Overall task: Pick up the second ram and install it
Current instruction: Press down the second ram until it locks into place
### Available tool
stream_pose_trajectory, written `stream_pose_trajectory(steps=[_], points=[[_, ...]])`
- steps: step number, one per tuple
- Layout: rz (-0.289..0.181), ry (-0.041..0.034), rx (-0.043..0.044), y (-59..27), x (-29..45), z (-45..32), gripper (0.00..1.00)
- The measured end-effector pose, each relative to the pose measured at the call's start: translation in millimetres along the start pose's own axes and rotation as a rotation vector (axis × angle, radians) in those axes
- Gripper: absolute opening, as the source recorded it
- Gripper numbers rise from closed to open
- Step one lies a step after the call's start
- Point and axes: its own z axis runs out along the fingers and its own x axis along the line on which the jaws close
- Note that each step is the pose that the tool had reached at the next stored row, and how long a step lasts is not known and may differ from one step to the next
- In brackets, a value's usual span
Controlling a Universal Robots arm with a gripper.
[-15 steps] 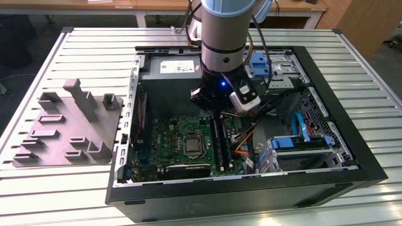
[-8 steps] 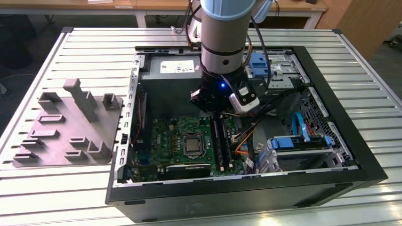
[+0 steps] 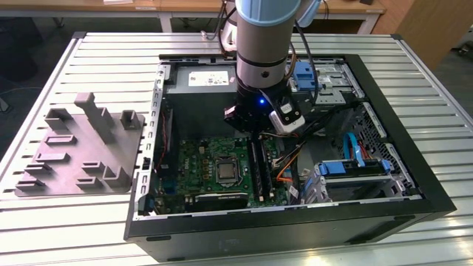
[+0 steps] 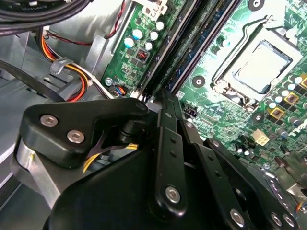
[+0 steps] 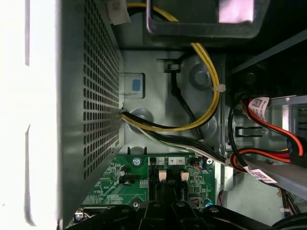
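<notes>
Reaches down from above as a grey-and-blue robot arm (image 3: 258,50) into an open black metal computer case (image 3: 296,227), which lies on its side on a ribbed aluminium table (image 3: 88,221). Ends in a black linkage gripper (image 3: 258,134), low over the green motherboard (image 3: 199,155). Stands at the far end of the long black memory slots (image 3: 265,177), which run near to far just to the exterior view's right of the square silver processor socket (image 3: 225,170).

In the second wrist view, shows the gripper (image 4: 164,98) set narrow, its black bars converging to one tip right above the slot ends, with the processor socket (image 4: 261,64) close beside. Cannot tell whether anything is pinched in that grip.

As for the second ram (image 3: 256,158), a thin, long, dark memory stick: seen edge-on in the exterior view as a narrow dark bar along the slot line. Lies directly below the gripper and stretches toward the near edge of the board. Cannot tell whether seated in a slot or touching the gripper.

In the first wrist view: two small white slot latches (image 5: 163,175) at the board's edge, and a yellow-and-black cable bundle (image 5: 201,120) arching past the perforated grey case wall (image 5: 96,96).

Outside the case, well apart on the exterior view's left: a grey moulded fixture plate (image 3: 74,155) with upright blocks, flat on the table. Inside the case, on the exterior view's right: a blue plastic drive bracket (image 3: 353,168).
</notes>
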Motion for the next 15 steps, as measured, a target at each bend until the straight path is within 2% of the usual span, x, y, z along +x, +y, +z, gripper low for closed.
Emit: stream_pose_trajectory(steps=[10, 12, 15], points=[[0.0, -0.0001, -0.0002, 0.0, 0.0, 0.4, 0.1], [0.0, -0.0008, -0.002, 0.3, -0.2, -1.6, 0.1], [0.0, -0.0001, -0.0003, 0.1, -0.6, -9.5, 0.1]])
